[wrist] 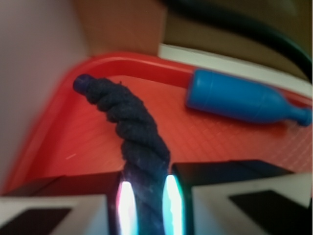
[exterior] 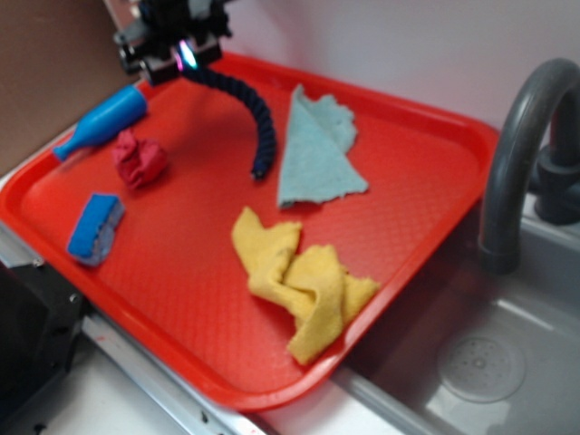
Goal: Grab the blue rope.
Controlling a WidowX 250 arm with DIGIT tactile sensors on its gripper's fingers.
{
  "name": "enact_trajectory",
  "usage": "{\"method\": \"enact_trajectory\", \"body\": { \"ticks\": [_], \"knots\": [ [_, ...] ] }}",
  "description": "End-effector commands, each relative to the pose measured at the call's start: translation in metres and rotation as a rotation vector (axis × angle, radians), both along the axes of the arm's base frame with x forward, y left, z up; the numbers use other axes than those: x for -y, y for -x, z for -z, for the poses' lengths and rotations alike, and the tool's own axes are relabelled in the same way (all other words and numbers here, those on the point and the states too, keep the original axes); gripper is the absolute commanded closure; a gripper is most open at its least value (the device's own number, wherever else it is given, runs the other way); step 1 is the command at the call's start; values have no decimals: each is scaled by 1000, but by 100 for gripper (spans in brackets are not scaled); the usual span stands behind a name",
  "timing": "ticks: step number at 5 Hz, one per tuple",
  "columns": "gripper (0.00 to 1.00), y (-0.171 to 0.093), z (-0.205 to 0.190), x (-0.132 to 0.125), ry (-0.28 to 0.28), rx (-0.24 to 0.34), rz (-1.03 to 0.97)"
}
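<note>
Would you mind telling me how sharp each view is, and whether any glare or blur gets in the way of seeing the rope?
Exterior view: soft throughout, the gripper at the top edge is blurred, yet the blue rope reads clearly against the red tray. Wrist view: the rope is fairly sharp, the blue bottle softer, and bright glowing strips on the fingers wash out the contact edges.

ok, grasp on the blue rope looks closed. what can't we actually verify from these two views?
- Gripper, exterior view: cut off by the top edge and blurred; fingertips unreadable.
- Blue rope, wrist view: near end runs off the bottom edge between the fingers, so bite depth is unknown.
- Rope's far end, exterior view: touching the red tray or hanging above it, cannot tell.
- Blue bottle, wrist view: blurred.
</note>
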State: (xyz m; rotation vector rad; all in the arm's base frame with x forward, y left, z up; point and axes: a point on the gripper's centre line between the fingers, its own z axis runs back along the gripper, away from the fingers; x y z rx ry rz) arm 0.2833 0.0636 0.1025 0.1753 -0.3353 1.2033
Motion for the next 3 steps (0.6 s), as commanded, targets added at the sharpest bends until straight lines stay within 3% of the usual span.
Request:
{"method": "enact_trajectory", "body": {
  "ticks": [1,2,3],
  "knots": [
    [100,16,-112,43,259,76,475],
    [100,45,-145,81,396,82,722],
    [100,69,-167,84,428,70,911]
  ]
}}
